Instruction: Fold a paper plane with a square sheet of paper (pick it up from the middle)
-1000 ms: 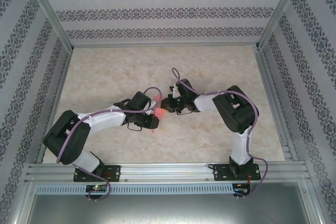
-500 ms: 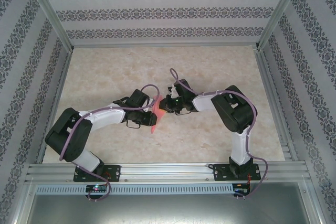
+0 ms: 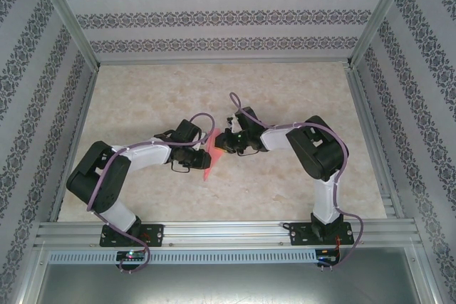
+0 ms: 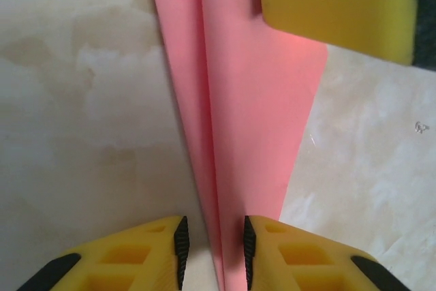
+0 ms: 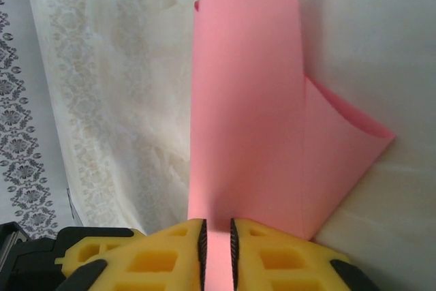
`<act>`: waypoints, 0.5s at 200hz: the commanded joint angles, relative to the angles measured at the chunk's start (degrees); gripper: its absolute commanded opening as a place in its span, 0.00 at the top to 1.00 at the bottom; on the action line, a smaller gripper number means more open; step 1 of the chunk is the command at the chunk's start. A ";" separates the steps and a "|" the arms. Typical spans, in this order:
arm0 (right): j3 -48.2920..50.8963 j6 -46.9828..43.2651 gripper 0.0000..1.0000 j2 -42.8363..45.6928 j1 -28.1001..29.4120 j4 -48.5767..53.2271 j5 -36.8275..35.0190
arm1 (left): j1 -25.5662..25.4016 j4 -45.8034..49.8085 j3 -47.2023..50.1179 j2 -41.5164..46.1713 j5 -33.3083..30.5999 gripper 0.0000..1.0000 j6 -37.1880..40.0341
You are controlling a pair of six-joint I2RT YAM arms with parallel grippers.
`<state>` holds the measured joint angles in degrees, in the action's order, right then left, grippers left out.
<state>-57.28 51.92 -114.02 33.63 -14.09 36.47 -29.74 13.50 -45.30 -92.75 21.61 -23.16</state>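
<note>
Marbled beige desk (image 3: 285, 90) under us, patterned wallpaper (image 3: 214, 19) on all sides, and both arms reach in to meet just left of centre in the overhead frame. Between them, there it is: the salmon-pink paper (image 3: 209, 156), a tilted sliver in the middle of the frame with the left claw (image 3: 203, 162) at its lower left and the right claw (image 3: 219, 146) at its upper right. Over to the left wrist view: the paper (image 4: 252, 134) runs up the frame as a long narrowing wedge with a sharp crease down its middle, its lower end sitting between the left claw's (image 4: 212, 233) yellow fingers. Those jaws are apart, with bare desk showing between the left finger and the paper. A yellow finger (image 4: 340, 8) of the right claw overlaps the paper at the upper right. Right wrist view now: the paper (image 5: 245, 114) rises from the right claw (image 5: 216, 226), a flap curling out to the right. Those jaws stand a narrow slot apart, pink filling it; whether they pinch it, I cannot tell.
</note>
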 commanded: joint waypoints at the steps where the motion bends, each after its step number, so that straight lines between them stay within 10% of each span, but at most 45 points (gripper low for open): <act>1: 0.12 -2.12 0.76 3.36 -0.05 2.28 -1.60 | 0.73 -3.61 -1.03 -2.18 -0.49 0.72 -0.31; 100: 2.01 -7.90 0.66 7.00 -1.31 11.67 -3.80 | 2.09 -5.62 -1.31 -3.49 0.96 0.76 -0.88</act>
<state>-55.72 46.41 -106.65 32.60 -5.13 33.45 -28.40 13.89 -45.78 -93.71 22.94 -23.18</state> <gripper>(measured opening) 0.330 0.238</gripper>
